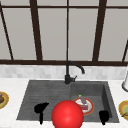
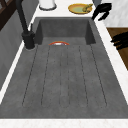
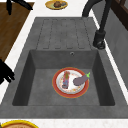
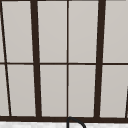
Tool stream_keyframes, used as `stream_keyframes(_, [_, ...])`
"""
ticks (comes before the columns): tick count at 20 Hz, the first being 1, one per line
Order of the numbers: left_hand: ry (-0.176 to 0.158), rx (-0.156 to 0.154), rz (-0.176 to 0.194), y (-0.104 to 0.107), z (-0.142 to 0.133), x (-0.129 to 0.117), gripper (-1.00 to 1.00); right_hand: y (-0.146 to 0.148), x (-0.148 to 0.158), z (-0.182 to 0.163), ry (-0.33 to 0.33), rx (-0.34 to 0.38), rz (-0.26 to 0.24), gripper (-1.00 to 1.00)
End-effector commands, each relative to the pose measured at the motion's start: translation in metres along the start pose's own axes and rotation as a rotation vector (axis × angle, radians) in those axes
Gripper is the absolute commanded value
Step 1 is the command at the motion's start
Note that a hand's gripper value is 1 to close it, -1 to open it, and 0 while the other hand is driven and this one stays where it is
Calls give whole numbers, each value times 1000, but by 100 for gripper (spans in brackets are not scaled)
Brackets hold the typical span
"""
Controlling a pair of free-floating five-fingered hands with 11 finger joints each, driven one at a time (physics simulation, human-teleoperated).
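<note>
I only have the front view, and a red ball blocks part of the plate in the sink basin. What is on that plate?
Observer: In the right side view the plate holds an eggplant beside a striped slice of food.
Operator: Is my right hand over the basin?
Observer: No. The right hand hangs out past the counter's front edge, fingers curled, touching nothing.
Operator: And the left?
Observer: In the left side view the left hand is likewise off the front edge, level with the drainboard.
</note>
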Motion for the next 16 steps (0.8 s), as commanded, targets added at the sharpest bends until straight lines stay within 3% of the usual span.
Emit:
stream_keyframes(1, [-72,-57,8,4,-4,-8,-100,0,0,0,0,0,0,0])
stream_keyframes(2, [-41,-48,8,9,-6,-19,-100,0,0,0,0,0,0,0])
stream_keyframes(4, [-38,-48,8,12,-9,-27,-100,0,0,0,0,0,0,0])
stream_keyframes(6, [-61,-39,11,13,-18,-27,-100,0,0,0,0,0,0,0])
stream_keyframes(8, [-50,-40,-1,14,-27,-33,-100,0,0,0,0,0,0,0])
stream_keyframes(9, [-26,-25,4,19,-34,-41,-100,0,0,0,0,0,0,0])
stream_keyframes(16, [-17,-22,4,25,-73,-64,-100,0,0,0,0,0,0,0])
